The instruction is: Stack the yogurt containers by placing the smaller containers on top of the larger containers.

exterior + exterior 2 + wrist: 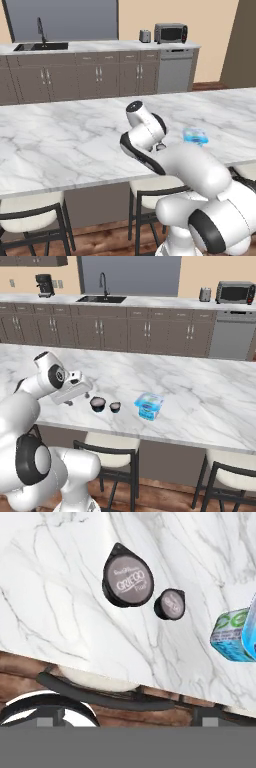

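In your left base view, the marble island counter [65, 135] runs across the middle of the room, with brown cabinets, a sink [41, 47], a toaster [145, 35] and a microwave [170, 32] along the back wall behind it. The blue carton [195, 136] lies on the counter near its front edge. The arm's white bulk covers the counter just to the left of that carton, so you cannot make out any cups there. Stools [31, 212] stand under the counter's front edge.

In your right base view, take the blue carton [149, 406] as your landmark. The smaller yogurt cup [115, 406] sits on the counter [200, 391] just left of the carton, and the larger yogurt cup [97, 403] sits left again, close beside the smaller one but apart from it. Both stand upright near the front edge. The gripper [79, 396] hangs left of the larger cup, clear of it; its fingers are small and dark here, hard to read, but they stand apart and hold nothing. A coffee machine [45, 285] stands on the back counter at far left.

In your hand view, the larger cup [128, 581] and smaller cup [170, 604] show grey lids with faint lettering, not touching. The carton [234, 635] is cut off by the right edge. A stool [100, 684] shows below the counter edge.
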### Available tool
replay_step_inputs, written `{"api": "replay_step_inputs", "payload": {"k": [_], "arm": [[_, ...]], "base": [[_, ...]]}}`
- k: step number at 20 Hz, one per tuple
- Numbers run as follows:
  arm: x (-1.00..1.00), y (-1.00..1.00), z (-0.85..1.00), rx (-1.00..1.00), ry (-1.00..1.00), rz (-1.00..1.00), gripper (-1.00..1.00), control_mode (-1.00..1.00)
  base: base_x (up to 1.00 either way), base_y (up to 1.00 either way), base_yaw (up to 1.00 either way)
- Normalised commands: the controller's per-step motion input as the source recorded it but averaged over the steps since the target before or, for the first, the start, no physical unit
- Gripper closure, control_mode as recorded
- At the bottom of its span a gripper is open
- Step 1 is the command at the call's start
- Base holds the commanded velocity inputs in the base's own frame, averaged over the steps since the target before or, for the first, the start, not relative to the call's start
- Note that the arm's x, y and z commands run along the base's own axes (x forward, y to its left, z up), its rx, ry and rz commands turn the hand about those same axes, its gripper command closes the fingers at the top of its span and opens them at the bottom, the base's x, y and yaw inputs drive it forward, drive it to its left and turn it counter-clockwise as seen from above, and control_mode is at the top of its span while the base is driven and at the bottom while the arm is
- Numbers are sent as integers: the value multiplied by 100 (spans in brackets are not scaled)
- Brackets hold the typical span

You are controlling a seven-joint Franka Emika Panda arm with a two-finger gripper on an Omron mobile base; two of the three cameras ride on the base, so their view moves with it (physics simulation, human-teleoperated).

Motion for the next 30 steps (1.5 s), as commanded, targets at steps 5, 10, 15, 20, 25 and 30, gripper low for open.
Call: {"api": "replay_step_inputs", "payload": {"k": [5,10,15,20,25,30], "arm": [[36,0,-24,-2,0,1,-100,-100],[31,0,-26,0,0,1,-100,-100],[33,0,-25,0,0,1,-100,-100],[37,0,-22,0,0,1,-100,-100],[32,0,-22,0,-4,0,-100,-100],[21,0,-17,0,-6,0,-100,-100]], "base": [[0,0,0],[0,0,0],[0,0,0],[0,0,0],[0,0,0],[0,0,0]]}}
